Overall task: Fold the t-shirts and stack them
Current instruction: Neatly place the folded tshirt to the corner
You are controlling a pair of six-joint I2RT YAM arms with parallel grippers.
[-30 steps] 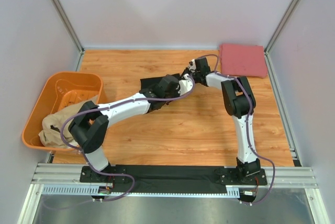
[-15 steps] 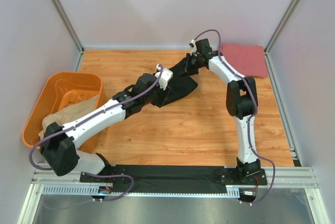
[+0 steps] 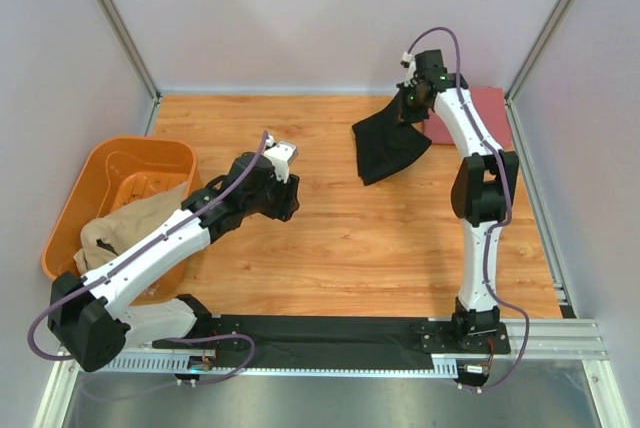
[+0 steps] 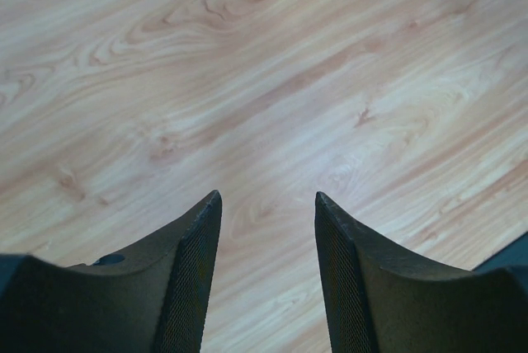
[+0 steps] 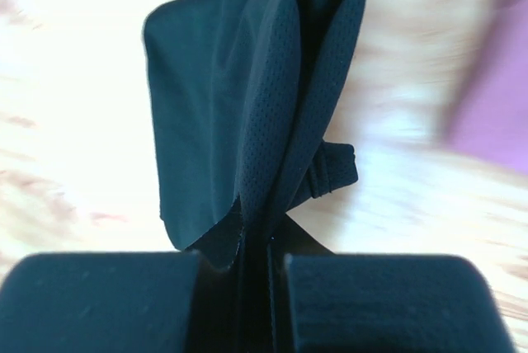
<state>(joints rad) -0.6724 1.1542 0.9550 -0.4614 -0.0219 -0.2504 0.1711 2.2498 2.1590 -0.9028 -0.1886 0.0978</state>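
Observation:
My right gripper [image 3: 413,108] is shut on a bunched edge of the black t-shirt [image 3: 388,146]. The shirt hangs from it above the back right of the table, with its lower end near the wood. In the right wrist view the black cloth [image 5: 247,97] is pinched between the closed jaws of that gripper [image 5: 262,246]. The folded pinkish-red t-shirt [image 3: 495,116] lies flat in the back right corner, just right of that gripper. My left gripper [image 3: 288,203] is open over bare wood left of centre and holds nothing [image 4: 268,196]. The tan t-shirt [image 3: 125,230] lies inside the tub.
An orange plastic tub [image 3: 100,170] stands at the table's left edge. Grey walls with metal posts close in the table on three sides. A black strip [image 3: 330,333] and rail run along the near edge between the arm bases.
My left gripper opened, let go of the black t-shirt and drew back to the left. My right gripper carried the shirt up and towards the back right, beside the pinkish-red one.

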